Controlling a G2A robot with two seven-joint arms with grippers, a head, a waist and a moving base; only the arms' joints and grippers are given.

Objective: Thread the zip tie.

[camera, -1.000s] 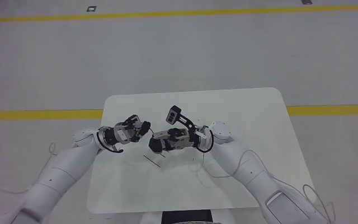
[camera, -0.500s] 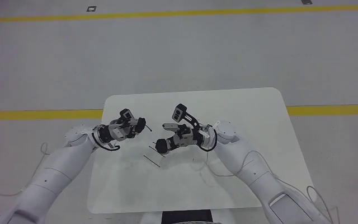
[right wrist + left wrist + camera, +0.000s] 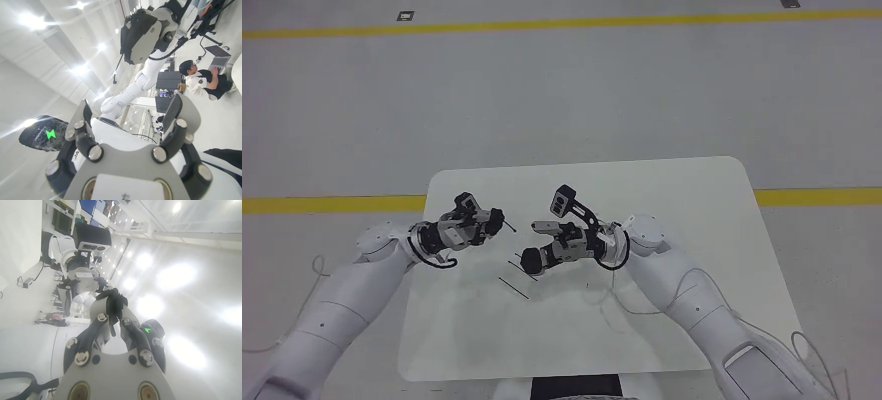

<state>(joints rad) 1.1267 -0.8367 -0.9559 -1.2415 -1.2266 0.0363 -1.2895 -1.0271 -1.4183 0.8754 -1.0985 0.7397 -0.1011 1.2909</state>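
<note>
My left gripper (image 3: 496, 219) hovers over the left middle of the white table (image 3: 682, 200), shut on a thin black zip tie (image 3: 508, 227). In the left wrist view the tie's strip (image 3: 113, 325) runs back between the closed fingers (image 3: 98, 306). The right wrist view shows that tie (image 3: 118, 64) dangling from the left gripper (image 3: 130, 43), its small head at the free end. My right gripper (image 3: 531, 259) sits a short way to the right of the left one, facing it. It is open and empty, its ribbed pads (image 3: 172, 108) spread wide.
Three spare black zip ties (image 3: 513, 287) lie on the table just in front of the grippers. A thin white cable (image 3: 614, 300) trails beside the right arm. The table's right half and near part are bare.
A second ago the two grippers were almost touching. The left one has since drawn back to the left and turned its wrist, keeping the tie; the right has lowered slightly. The gap is wider.
</note>
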